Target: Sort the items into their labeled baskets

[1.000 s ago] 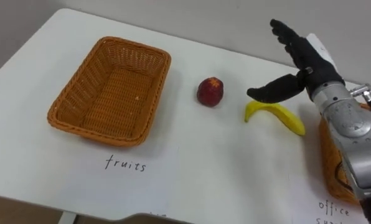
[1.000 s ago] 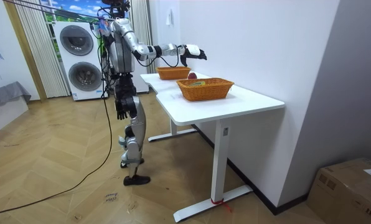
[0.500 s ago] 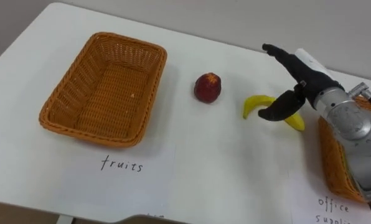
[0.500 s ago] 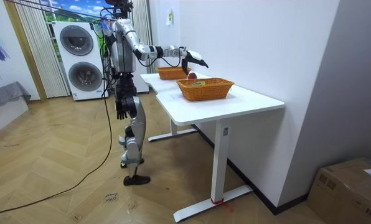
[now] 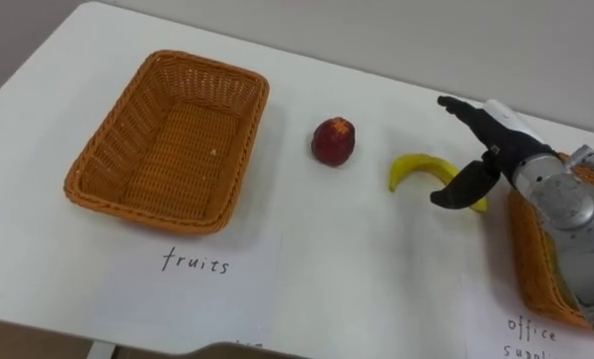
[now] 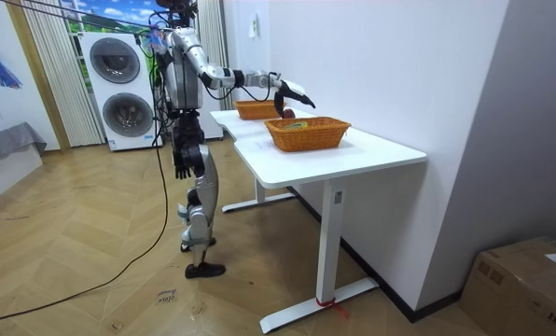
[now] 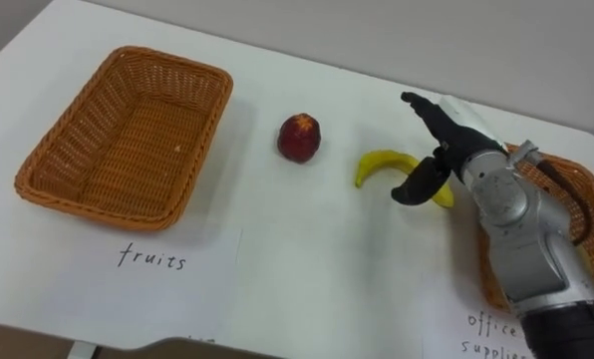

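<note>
A yellow banana (image 5: 420,168) lies on the white table (image 5: 357,269), right of a red apple (image 5: 333,141). My right hand (image 5: 488,148) hovers low over the banana's right end. Its fingers are straight and its thumb hangs down in front of the fruit, holding nothing. The empty wicker fruit basket (image 5: 167,140) stands at the left. The office supplies basket (image 5: 536,261) stands at the right edge, partly hidden by my forearm. In the room view my left hand (image 6: 181,171) hangs relaxed by my hip as I stand at the table.
A paper sheet with a handwritten label (image 5: 202,264) lies in front of the fruit basket, and another label (image 5: 531,334) lies by the right basket. The table's far edge runs along the wall. A washing machine (image 6: 121,89) stands behind me.
My right hand has dropped from above the banana and shifted right, now low over the banana's right end. The view moved slightly. The fruit has not moved.
</note>
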Robot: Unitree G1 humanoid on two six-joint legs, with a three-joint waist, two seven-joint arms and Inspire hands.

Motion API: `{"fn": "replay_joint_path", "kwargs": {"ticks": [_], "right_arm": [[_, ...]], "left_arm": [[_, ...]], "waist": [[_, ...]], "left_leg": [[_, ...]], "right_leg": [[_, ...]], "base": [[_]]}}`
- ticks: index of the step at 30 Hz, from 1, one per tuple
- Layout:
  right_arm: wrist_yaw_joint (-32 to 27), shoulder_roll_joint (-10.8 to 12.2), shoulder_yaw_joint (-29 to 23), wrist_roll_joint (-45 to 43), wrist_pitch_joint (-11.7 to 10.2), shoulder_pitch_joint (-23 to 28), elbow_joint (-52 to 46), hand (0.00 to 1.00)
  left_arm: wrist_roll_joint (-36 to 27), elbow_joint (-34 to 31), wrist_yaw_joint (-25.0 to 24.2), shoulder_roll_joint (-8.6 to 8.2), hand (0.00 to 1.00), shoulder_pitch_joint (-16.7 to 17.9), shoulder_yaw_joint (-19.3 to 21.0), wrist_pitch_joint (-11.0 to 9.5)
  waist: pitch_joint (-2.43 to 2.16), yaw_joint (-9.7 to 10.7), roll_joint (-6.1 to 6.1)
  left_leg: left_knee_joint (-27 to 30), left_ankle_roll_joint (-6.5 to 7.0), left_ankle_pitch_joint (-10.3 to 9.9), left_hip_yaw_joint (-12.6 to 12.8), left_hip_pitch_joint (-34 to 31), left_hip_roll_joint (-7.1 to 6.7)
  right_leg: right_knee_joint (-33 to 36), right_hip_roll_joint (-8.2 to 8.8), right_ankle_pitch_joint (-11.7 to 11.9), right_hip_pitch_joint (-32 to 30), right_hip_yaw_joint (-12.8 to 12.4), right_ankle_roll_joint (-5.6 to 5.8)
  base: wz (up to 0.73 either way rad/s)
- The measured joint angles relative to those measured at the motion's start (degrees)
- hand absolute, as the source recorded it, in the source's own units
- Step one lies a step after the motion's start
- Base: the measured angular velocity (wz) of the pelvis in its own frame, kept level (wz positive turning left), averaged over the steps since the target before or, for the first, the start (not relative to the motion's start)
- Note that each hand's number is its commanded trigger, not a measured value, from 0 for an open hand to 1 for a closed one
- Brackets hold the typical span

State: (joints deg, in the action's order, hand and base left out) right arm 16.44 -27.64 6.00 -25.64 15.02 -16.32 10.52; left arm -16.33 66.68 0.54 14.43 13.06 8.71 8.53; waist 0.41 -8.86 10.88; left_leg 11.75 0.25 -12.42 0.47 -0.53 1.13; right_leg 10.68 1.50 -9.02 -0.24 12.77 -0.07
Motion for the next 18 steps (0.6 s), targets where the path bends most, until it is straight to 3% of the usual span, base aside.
{"fn": "replay_joint_path", "kwargs": {"ticks": [10, 16, 18], "right_arm": [[0.29, 0.02, 0.11, -4.28, -0.04, 0.01, 0.11, 0.0], [-2.45, 0.37, 0.12, -4.52, -0.21, 0.01, 1.29, 0.0], [-4.67, 0.39, 0.14, -5.71, -0.64, 0.0, 3.97, 0.0]], "left_arm": [[0.69, -1.08, 0.61, -0.08, 0.0, -1.52, -0.1, -0.31], [0.74, 0.4, 2.48, -0.28, 0.0, -1.73, -0.38, -0.28], [0.73, 1.03, 3.04, -0.34, 0.0, -1.74, -0.65, -0.15]], "waist": [[0.24, -0.99, -0.02], [0.61, -1.49, -1.04], [0.66, -2.62, -1.32]], "left_leg": [[0.18, -0.01, 0.0, -0.83, -0.72, -0.06], [0.13, -0.01, 0.0, -1.16, -0.85, -0.06], [0.02, 0.0, 0.01, -0.88, -0.85, -0.04]], "right_leg": [[-0.09, 0.02, 0.01, -0.16, 0.73, -0.01], [-0.1, 0.07, 0.01, -0.18, 1.47, -0.01], [-0.09, 0.12, 0.01, -0.35, 1.48, -0.01]], "base": [[0.05], [0.03], [-0.05]]}}
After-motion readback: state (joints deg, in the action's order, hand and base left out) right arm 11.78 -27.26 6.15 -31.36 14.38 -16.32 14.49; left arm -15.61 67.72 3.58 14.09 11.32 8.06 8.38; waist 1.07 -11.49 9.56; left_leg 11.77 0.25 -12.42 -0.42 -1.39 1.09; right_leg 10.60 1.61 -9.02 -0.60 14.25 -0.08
